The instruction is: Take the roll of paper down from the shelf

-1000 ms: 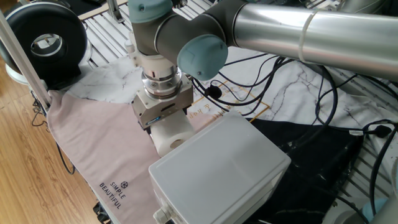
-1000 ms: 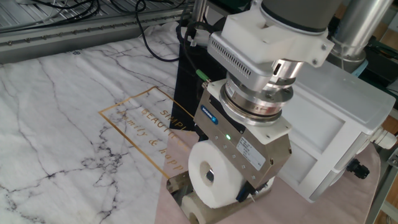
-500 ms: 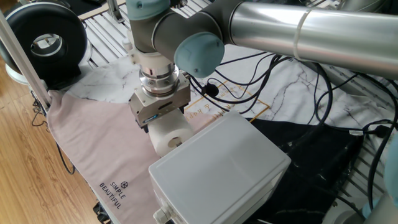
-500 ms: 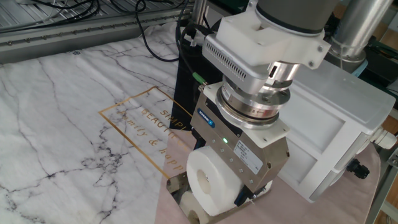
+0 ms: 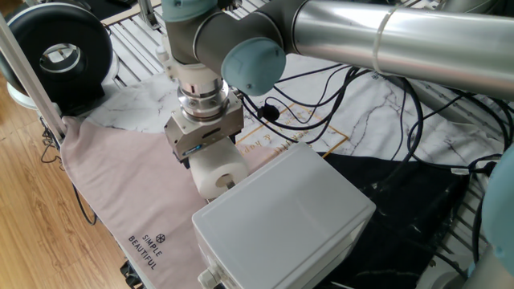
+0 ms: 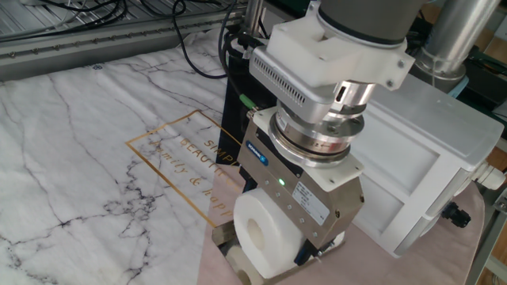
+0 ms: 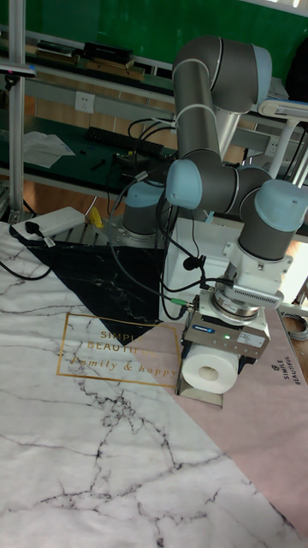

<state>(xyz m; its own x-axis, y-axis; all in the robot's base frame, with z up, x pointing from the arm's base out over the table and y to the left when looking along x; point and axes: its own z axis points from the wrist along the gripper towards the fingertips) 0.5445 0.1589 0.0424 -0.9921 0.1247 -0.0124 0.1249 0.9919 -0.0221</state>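
The tool [image 6: 279, 255] squeezes the roll of paper [image 6: 257, 234] from both sides so it can lift it, just above the shiny shelf [image 7: 198, 396] beside the grey box [image 5: 285, 217].

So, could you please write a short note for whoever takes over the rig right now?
Hand: shut on the roll of paper, which is gripped across its curved sides with the core facing sideways.
Roll: beside the large grey box, directly over the shelf, the small shiny plate on the pink cloth. Whether it is clear of the plate I cannot tell.
Done: the roll is grasped.
Left: carry it clear of the shelf, set it on the table and release.
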